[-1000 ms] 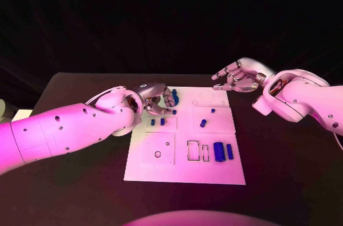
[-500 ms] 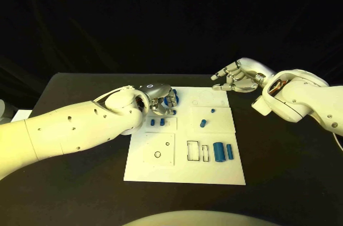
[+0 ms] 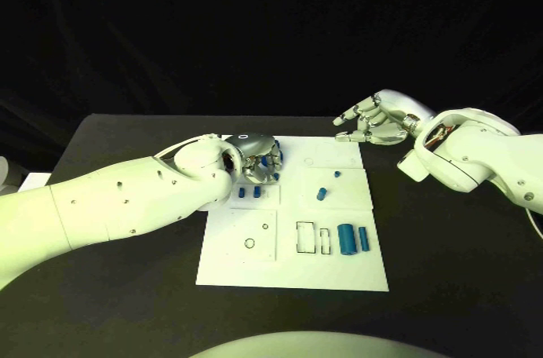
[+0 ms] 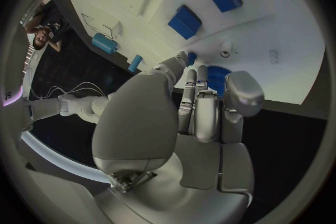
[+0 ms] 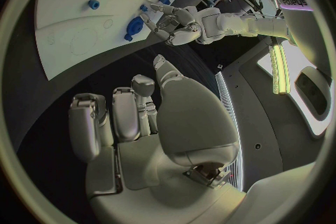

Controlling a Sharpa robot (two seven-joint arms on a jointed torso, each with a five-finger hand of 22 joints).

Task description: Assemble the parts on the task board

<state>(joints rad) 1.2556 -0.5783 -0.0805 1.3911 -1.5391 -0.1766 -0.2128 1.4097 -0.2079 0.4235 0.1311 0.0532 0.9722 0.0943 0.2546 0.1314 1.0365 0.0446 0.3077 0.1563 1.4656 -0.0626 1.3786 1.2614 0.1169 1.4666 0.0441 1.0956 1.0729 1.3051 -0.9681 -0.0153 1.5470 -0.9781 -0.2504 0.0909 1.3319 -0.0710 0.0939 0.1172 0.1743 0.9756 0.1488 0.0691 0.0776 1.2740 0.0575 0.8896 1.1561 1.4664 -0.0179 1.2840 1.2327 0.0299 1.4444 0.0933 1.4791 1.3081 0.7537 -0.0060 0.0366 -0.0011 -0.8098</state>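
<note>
The white task board point(image 3: 289, 270) lies in the middle of the black table. My left hand point(image 3: 253, 158) hovers low over the board's far left corner, beside a blue toothed wheel point(image 4: 217, 78) lying on the board. A small blue peg point(image 4: 191, 57) stands just beyond its fingertips. Two blue blocks point(image 3: 249, 191) lie just below that hand. A short blue pin point(image 3: 322, 193) and a tiny peg point(image 3: 337, 173) sit right of centre. Two blue cylinders point(image 3: 353, 239) lie at the near right. My right hand point(image 3: 379, 122) hangs above the board's far right corner, fingers apart, holding nothing.
Rectangular slots point(image 3: 307, 238) and a round hole point(image 3: 250, 245) mark the board's near half. A faint round recess point(image 3: 328, 151) sits at the far right of the board. Bare black table point(image 3: 453, 279) surrounds the board on all sides.
My left hand has moved down and a little nearer. The right hand has stayed in place.
</note>
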